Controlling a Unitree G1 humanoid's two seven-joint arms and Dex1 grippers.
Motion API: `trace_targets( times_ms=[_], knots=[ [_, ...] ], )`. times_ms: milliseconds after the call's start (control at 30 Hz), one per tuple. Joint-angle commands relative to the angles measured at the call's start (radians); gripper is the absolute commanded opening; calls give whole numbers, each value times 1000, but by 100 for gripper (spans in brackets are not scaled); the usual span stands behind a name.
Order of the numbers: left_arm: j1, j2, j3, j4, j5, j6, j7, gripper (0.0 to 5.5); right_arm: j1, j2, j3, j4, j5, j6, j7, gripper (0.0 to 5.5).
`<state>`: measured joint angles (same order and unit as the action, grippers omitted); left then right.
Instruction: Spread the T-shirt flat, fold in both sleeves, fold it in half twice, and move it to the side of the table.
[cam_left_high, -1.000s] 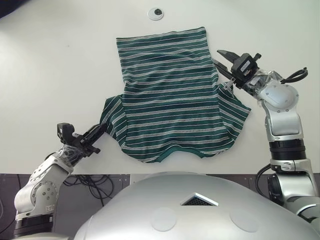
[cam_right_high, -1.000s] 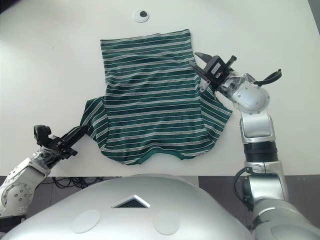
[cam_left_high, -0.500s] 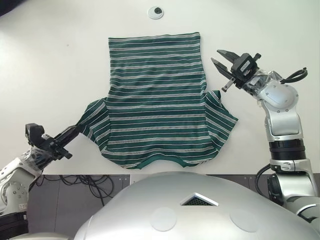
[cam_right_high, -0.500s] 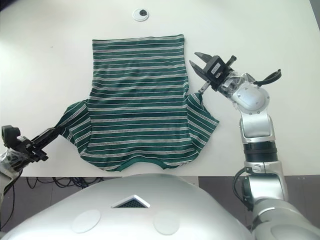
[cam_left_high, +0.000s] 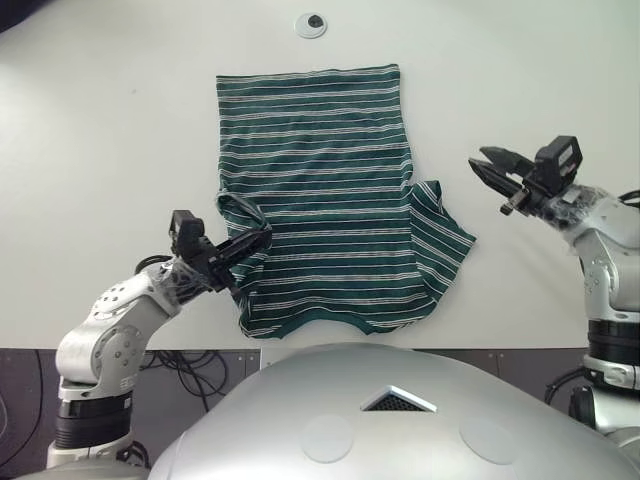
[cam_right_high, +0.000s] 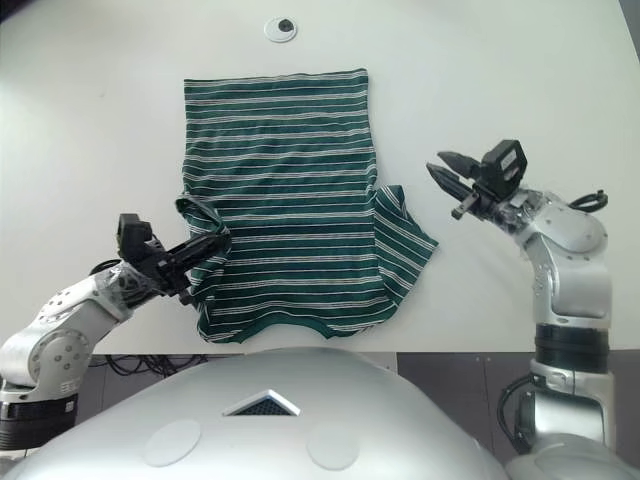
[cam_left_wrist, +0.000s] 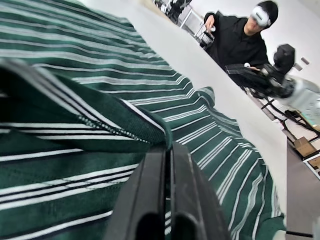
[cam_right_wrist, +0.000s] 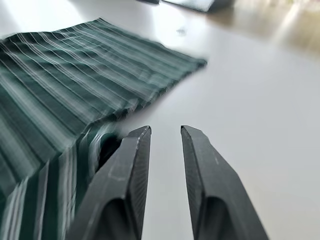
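A green T-shirt (cam_left_high: 320, 160) with white stripes lies on the white table (cam_left_high: 110, 150), hem at the far side and collar near the front edge. My left gripper (cam_left_high: 258, 238) is shut on the left sleeve (cam_left_high: 240, 215), holding it folded inward over the shirt's body. In the left wrist view the shut fingers (cam_left_wrist: 155, 170) pinch the sleeve's edge (cam_left_wrist: 135, 122). The right sleeve (cam_left_high: 447, 238) lies spread out on the table. My right gripper (cam_left_high: 487, 172) hovers open and empty to the right of the shirt, apart from it; its fingers (cam_right_wrist: 132, 160) point toward the sleeve.
A small round white disc (cam_left_high: 311, 25) with a dark centre sits beyond the shirt's hem. The table's front edge (cam_left_high: 500, 347) runs close behind the collar, with cables (cam_left_high: 180, 362) hanging below it. Bare tabletop lies on both sides of the shirt.
My left gripper has swung inward to the right, carrying the left sleeve over the shirt's body. My right gripper has drawn away to the right.
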<state>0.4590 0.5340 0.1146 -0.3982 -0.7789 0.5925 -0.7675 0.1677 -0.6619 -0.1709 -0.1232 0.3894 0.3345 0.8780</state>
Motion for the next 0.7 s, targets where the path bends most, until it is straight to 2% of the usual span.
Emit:
trace_targets(
  times_ms=[33, 200, 300, 500, 700],
  knots=[
    [-11, -14, 7, 51, 45, -5, 40, 54, 83, -82, -45, 0, 69, 189, 42, 107],
    [39, -3, 49, -6, 40, -20, 31, 117, 168, -134, -45, -15, 102, 290, 113, 107],
    [71, 0, 88, -65, 92, -107, 25, 117, 183, -133, -54, -22, 142, 338, 145, 107],
    [203, -7, 164, -191, 188, -381, -92, 117, 203, -105, -73, -35, 223, 415, 173, 107],
    [269, -4, 159, -75, 345, -631, -189, 117, 190, -57, -68, -35, 247, 430, 133, 107]
  ],
)
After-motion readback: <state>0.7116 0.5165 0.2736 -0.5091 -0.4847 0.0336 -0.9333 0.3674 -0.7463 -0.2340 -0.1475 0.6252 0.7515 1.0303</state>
